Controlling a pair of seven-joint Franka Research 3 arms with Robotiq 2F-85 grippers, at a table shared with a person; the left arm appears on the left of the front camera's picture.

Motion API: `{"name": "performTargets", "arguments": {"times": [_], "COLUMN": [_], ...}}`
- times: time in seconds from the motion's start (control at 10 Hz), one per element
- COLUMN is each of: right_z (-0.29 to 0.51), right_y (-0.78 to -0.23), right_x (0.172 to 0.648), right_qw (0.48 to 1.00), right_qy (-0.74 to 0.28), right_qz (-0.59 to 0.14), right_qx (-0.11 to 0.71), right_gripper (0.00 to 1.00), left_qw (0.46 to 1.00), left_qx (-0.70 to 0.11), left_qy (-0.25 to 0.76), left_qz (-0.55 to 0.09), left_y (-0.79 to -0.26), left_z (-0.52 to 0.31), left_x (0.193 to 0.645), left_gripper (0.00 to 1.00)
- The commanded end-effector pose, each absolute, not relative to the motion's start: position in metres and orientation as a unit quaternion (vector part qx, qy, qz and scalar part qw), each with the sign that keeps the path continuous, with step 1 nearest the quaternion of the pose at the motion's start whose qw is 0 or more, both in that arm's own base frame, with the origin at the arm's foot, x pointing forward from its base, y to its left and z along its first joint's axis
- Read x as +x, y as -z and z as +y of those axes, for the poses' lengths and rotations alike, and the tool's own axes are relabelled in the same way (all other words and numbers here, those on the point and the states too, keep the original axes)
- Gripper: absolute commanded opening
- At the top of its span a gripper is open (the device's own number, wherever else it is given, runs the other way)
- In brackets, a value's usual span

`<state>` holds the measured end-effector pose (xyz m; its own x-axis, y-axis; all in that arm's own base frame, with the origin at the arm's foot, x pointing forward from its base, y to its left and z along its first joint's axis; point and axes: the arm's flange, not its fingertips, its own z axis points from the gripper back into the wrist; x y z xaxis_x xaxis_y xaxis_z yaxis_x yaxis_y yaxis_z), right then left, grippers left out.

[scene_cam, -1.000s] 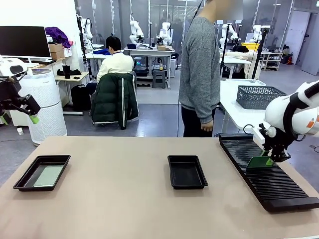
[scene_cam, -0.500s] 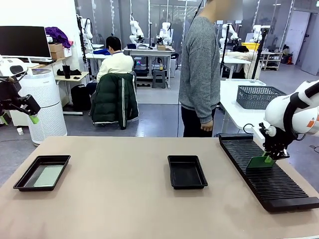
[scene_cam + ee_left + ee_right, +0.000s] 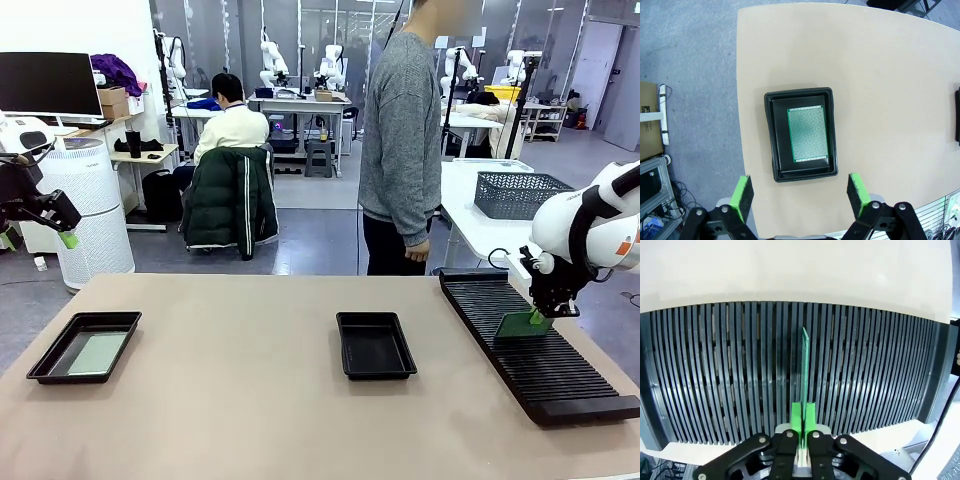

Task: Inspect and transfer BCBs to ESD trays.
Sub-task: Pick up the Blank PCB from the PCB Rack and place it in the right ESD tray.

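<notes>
A green BCB [image 3: 520, 325] stands on edge in the long black slotted rack [image 3: 540, 360] at the table's right, and my right gripper [image 3: 541, 316] is shut on its top edge. The right wrist view shows the board [image 3: 804, 367] edge-on between the green pads [image 3: 797, 416] of that gripper [image 3: 803, 416], over the rack's slots [image 3: 715, 370]. Another BCB [image 3: 807, 133] lies flat in the left ESD tray [image 3: 774, 150], also seen from the front [image 3: 45, 368]. The middle ESD tray [image 3: 376, 345] holds nothing. My left gripper [image 3: 799, 192] is open, high over the left tray, off the table's left edge [image 3: 62, 232].
A person in a grey sweater [image 3: 400, 140] stands at the far side of the table, hand [image 3: 416, 250] hanging. A white round appliance [image 3: 85, 210] stands beyond the left corner. A grey basket [image 3: 520, 193] sits on a white table behind the rack.
My right gripper has closed its pads onto the board's top edge and the board has come a little more upright in the rack. The left arm has not moved.
</notes>
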<state>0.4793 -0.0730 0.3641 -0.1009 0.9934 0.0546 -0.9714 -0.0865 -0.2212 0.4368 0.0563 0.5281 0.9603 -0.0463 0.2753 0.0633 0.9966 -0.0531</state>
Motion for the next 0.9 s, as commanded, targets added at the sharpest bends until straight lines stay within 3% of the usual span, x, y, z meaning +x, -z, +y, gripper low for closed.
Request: {"name": "performTargets", "arguments": {"times": [0.0, 0.8], "right_z": [-0.0729, -0.0732], "right_y": [-0.3667, -0.3640], "right_x": [0.4776, 0.4788], "right_qw": [0.674, 0.671], "right_qy": [-0.731, -0.733], "right_qz": [-0.092, -0.100], "right_qx": [-0.060, -0.053], "right_gripper": [0.00, 0.00], "left_qw": [0.989, 0.989], "left_qx": [-0.030, -0.030], "left_qy": [0.027, 0.027], "left_qz": [-0.140, -0.140], "left_y": [-0.5267, -0.5267], "left_z": [0.0557, 0.0557], "left_x": [0.4347, 0.4347], "left_gripper": [1.00, 1.00]}}
